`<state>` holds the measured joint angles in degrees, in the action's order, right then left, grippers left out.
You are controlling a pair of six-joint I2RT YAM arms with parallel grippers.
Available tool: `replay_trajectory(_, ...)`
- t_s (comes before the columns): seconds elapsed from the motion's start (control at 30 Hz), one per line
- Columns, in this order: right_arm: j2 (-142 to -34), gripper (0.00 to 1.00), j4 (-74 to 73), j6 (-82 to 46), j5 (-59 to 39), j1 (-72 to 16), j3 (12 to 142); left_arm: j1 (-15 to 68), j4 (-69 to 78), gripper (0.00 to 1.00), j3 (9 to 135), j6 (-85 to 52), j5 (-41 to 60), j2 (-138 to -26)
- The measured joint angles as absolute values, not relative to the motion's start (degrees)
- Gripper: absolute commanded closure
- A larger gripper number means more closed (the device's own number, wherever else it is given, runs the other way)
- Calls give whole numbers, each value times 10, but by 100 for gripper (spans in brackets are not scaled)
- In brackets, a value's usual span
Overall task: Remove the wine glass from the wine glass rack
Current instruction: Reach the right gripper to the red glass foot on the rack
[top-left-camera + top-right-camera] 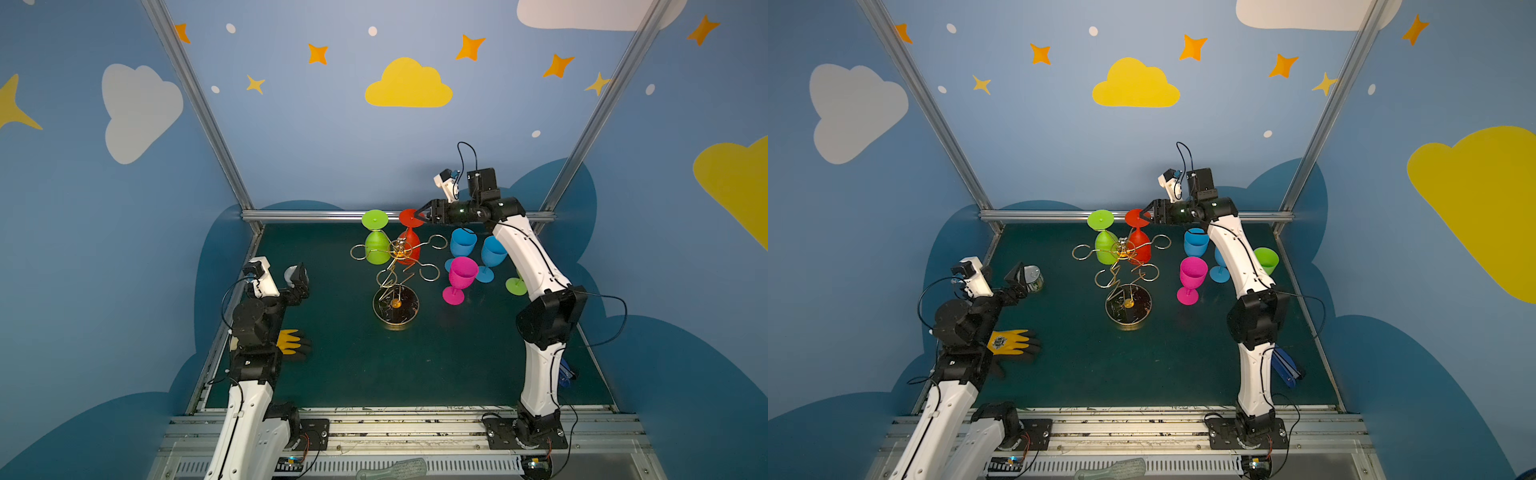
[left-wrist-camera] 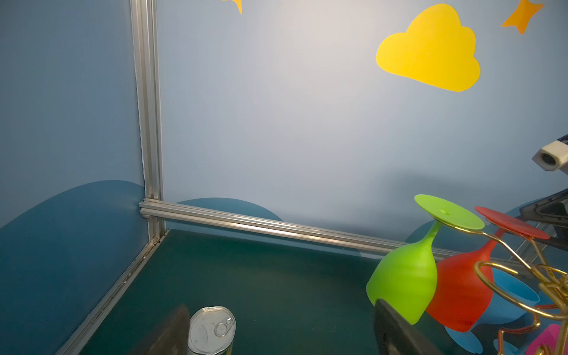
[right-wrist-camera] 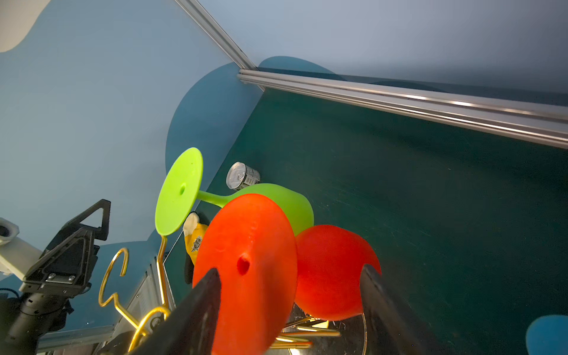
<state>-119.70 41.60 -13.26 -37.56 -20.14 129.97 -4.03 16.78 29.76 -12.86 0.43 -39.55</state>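
The wine glass rack (image 1: 400,250) is a gold wire stand with looped arms over a round dark base (image 1: 395,306), seen in both top views. Two glasses hang upside down from its far arms: a red wine glass (image 1: 409,241) and a green one (image 1: 376,248). My right gripper (image 1: 419,217) is open at the red glass's foot disc (image 3: 246,264); its fingers stand either side of the disc and stem in the right wrist view. My left gripper (image 2: 281,307) is open and empty, low at the left beside a tin can (image 2: 212,330).
To the right of the rack stand upright glasses: two blue (image 1: 462,243), one pink (image 1: 461,274) and one green (image 1: 1266,259), close under my right arm. A yellow glove (image 1: 291,341) lies by the left arm. A blue object (image 1: 1285,365) lies at the right edge.
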Motion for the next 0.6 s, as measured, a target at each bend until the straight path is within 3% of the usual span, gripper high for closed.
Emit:
replay_trajectory(0.43,-1212,48,451,-128,-361,-208,1332,-40,168,9,298,-129,4,-397)
replay_trajectory(0.6,-1212,59,453,-129,-356,-208,1332,-40,168,8,298,-129,4,-397)
